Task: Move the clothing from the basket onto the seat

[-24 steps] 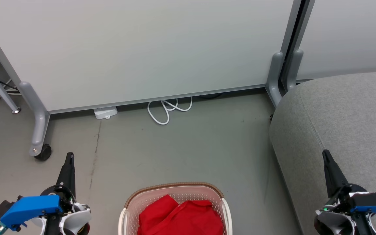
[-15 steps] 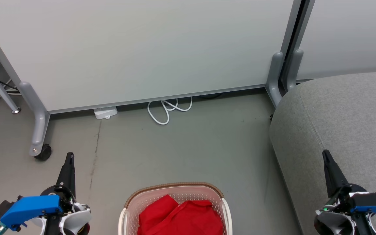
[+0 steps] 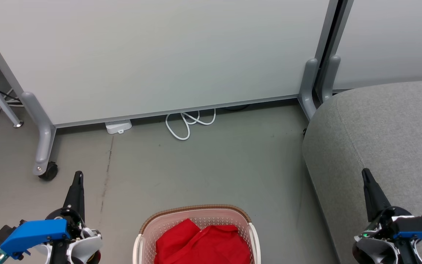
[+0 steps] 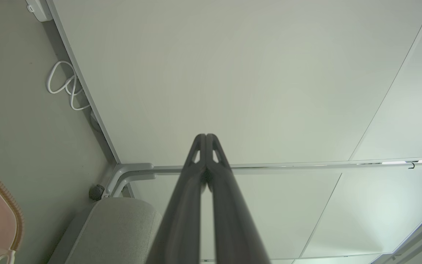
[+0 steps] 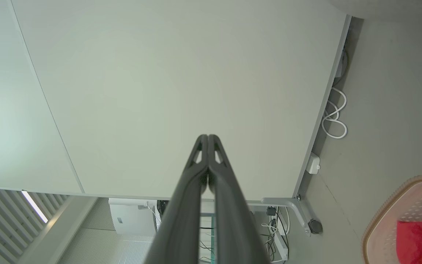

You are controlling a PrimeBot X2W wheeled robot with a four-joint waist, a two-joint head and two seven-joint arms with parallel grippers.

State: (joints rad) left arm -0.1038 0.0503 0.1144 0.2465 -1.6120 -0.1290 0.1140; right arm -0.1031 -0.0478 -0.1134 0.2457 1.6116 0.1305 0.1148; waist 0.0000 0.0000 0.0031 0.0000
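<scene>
Bright red clothing (image 3: 203, 244) lies bunched in the pink basket (image 3: 196, 212) on the floor at the bottom centre of the head view; the right wrist view catches the clothing (image 5: 421, 234) and the basket (image 5: 387, 209) at its lower right. The grey seat (image 3: 387, 128) fills the right side, and its corner (image 4: 119, 231) appears in the left wrist view. My left gripper (image 3: 78, 175) hangs left of the basket, shut and empty, its tips (image 4: 205, 136) touching. Over the seat's front edge, my right gripper (image 3: 365, 172) is shut with nothing in it (image 5: 208, 137).
A pale partition wall (image 3: 159, 55) on grey castor legs (image 3: 44, 146) stands behind the bare floor. A coiled white cable (image 3: 187, 123) and a small white box (image 3: 118, 126) lie at its base. Another partition leg (image 3: 311, 84) stands beside the seat.
</scene>
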